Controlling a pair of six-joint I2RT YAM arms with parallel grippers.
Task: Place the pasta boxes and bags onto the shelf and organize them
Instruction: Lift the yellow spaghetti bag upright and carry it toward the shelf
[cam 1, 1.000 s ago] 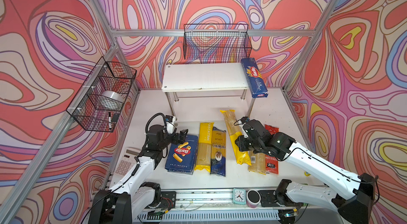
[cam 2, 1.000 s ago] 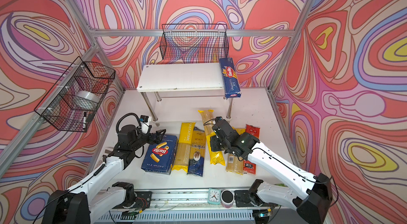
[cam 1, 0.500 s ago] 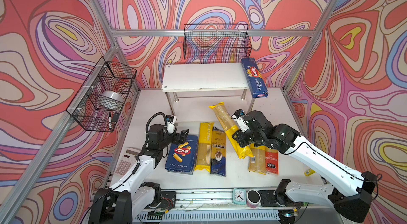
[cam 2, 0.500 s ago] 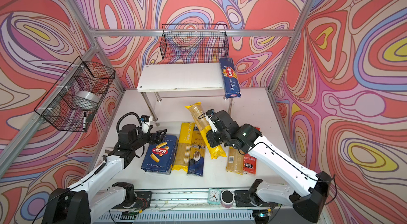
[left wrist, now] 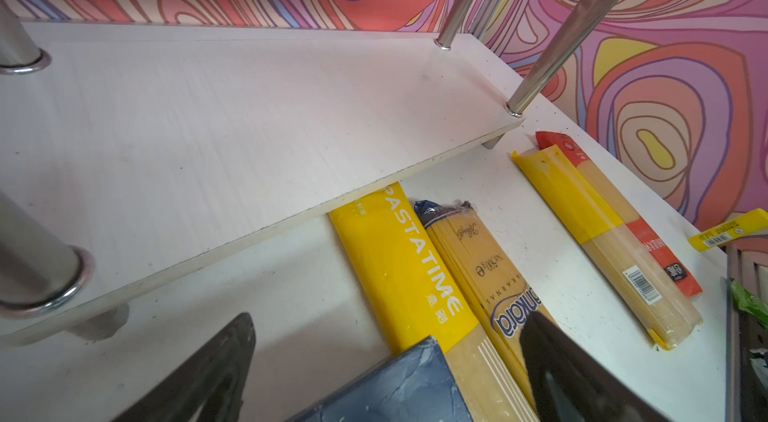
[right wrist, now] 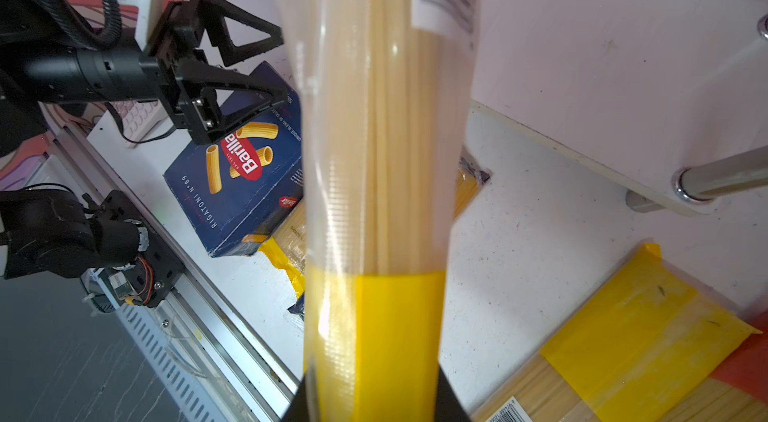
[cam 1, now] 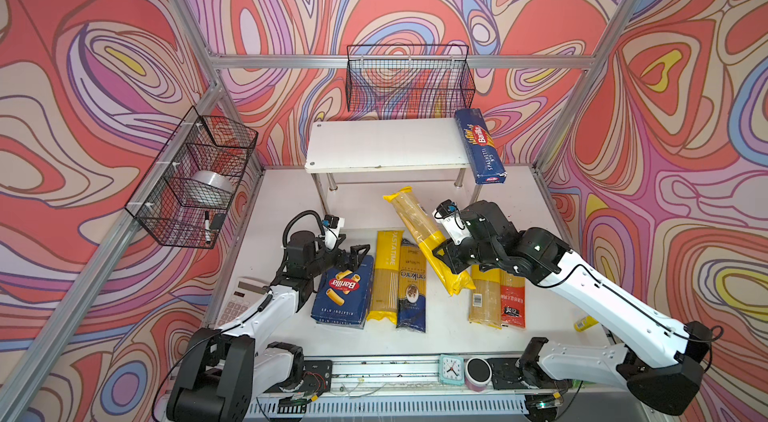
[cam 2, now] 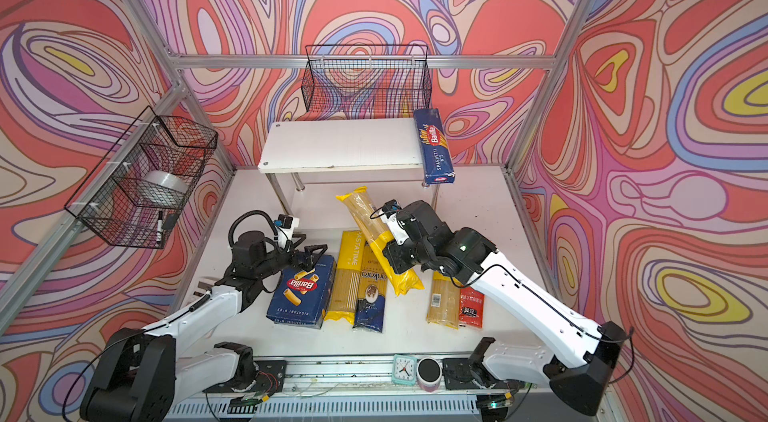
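**Yellow spaghetti bag (cam 1: 411, 217) could strike the shelf (cam 1: 382, 146)**

Clamped tight on this bag, the right gripper (cam 1: 441, 254) holds it raised and tilted before the shelf. Its long free end may hit a chrome leg (cam 1: 321, 191) or the board edge, or the smooth plastic may slip. The left gripper (cam 1: 356, 256) stands open above the rigatoni box (cam 1: 343, 293), empty.

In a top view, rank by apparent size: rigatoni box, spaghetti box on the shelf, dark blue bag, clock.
1. Rigatoni box
2. Spaghetti box and dark blue bag: alike; the box sits higher, nearer the camera
3. Clock
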